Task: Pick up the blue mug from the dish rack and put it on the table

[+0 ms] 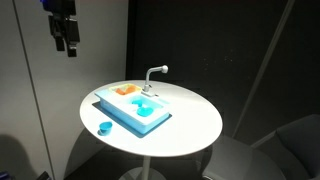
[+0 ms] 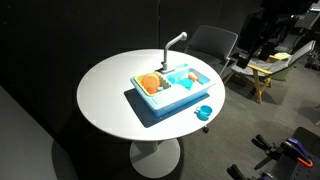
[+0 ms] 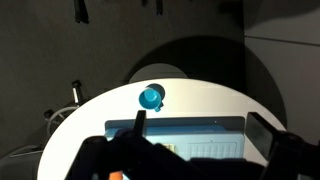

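The blue mug (image 1: 105, 127) stands upright on the round white table (image 1: 190, 125), beside the near corner of the light blue sink unit (image 1: 138, 110) and not touching it. It also shows in the exterior view (image 2: 204, 113) and the wrist view (image 3: 152, 97). The dish rack (image 1: 124, 92) holds an orange item (image 1: 125, 90). My gripper (image 1: 66, 42) hangs high above the table's edge, open and empty. In the wrist view its fingers (image 3: 200, 128) frame the sink unit (image 3: 190, 135) far below.
A white faucet (image 1: 155, 74) rises from the basin end of the sink unit. A dark chair (image 2: 213, 42) and a wood-framed armchair (image 2: 262, 72) sit beyond the table. Another chair (image 1: 295, 140) stands close by. Dark curtains surround the scene.
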You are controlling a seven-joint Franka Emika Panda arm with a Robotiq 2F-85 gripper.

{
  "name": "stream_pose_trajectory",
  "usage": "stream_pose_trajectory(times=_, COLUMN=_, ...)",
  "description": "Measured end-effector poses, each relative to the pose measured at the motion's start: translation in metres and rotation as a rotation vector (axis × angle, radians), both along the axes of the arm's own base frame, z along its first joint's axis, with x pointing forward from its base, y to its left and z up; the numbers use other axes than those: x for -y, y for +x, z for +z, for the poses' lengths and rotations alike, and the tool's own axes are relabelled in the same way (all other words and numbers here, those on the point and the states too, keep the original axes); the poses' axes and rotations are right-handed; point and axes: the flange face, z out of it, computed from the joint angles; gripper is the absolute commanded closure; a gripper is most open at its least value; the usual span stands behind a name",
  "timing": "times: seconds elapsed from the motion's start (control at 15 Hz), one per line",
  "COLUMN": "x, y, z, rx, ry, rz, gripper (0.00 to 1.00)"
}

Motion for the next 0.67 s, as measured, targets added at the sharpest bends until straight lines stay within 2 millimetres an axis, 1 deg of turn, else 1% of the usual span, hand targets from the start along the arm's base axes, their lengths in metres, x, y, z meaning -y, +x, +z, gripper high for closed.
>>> stream_pose_trajectory(times=0.27, x=0.002, y=-0.0026, z=0.0046, rx=0.012, ry=0.001, rz=-0.005, gripper=0.0)
stream_pose_trajectory(times=0.67, x=0.0025, y=-0.0031, z=0.0051, rx=0.013, ry=0.001, rz=-0.006, gripper=0.0)
